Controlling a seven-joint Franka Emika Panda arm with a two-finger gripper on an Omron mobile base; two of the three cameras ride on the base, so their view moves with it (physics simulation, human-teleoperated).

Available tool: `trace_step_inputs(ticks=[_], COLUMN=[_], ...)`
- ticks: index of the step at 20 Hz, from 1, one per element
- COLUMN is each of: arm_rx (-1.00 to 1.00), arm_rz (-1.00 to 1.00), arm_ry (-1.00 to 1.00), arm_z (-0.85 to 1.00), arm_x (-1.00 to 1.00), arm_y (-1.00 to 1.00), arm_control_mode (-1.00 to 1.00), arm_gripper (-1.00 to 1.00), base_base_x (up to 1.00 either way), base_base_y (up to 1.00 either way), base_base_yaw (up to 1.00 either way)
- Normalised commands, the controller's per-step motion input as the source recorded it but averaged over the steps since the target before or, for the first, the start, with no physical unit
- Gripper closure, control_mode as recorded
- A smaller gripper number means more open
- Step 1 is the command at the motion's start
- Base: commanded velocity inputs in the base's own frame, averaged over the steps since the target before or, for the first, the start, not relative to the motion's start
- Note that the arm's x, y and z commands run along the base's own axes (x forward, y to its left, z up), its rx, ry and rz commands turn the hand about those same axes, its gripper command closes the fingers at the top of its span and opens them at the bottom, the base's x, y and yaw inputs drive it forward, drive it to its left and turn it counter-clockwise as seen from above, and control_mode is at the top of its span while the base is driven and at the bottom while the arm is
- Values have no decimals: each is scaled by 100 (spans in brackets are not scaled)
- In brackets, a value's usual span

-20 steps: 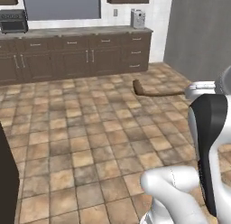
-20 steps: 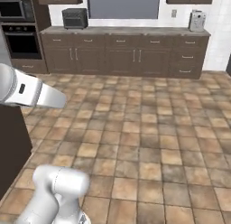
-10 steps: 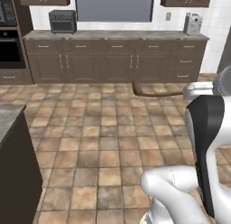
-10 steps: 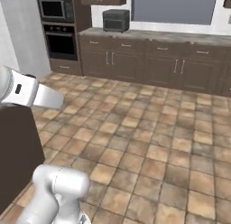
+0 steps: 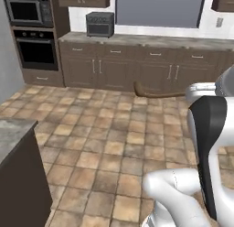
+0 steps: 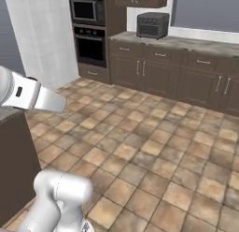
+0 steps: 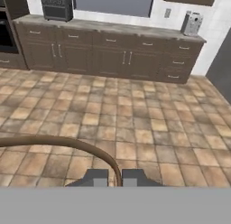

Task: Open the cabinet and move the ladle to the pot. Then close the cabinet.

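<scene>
Between the two small dark fingertips of the gripper (image 7: 115,178), seen from the hand camera, the slim brown ladle (image 7: 67,142) with its long thin handle was clamped tight; the pincer was closed as far as it goes on that handle, which curved away to the left across the picture. From the left base camera the same ladle (image 5: 157,92) stuck out leftward from the white arm, held well above the brown tiled floor (image 5: 105,143), its scoop end at the far left.

Compared with a second earlier, the whole scene had swung: the black built-in wall oven (image 5: 35,50) and the dark toaster oven (image 5: 100,24) on the grey-topped counter (image 5: 151,40) had shifted rightward in the left base picture, while the ladle kept its place against the arm. That pointed to the base turning or driving, not to the ladle shifting in the grip.

By my reading the ladle was in transit toward the pot, and closing the cabinet remained to be done.
</scene>
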Motion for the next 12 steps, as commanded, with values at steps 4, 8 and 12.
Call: trace_step_inputs(ticks=[4, 8, 12], arm_rx=[0, 0, 0], arm_rz=[0, 0, 0], arm_ry=[0, 0, 0], arm_z=[0, 0, 0], arm_x=[0, 0, 0], arm_y=[0, 0, 0], arm_control_mode=[100, 100, 100], arm_gripper=[100, 100, 100], base_base_x=[100, 100, 100], base_base_y=[-47, -55, -69], base_base_yaw=[51, 50, 45])
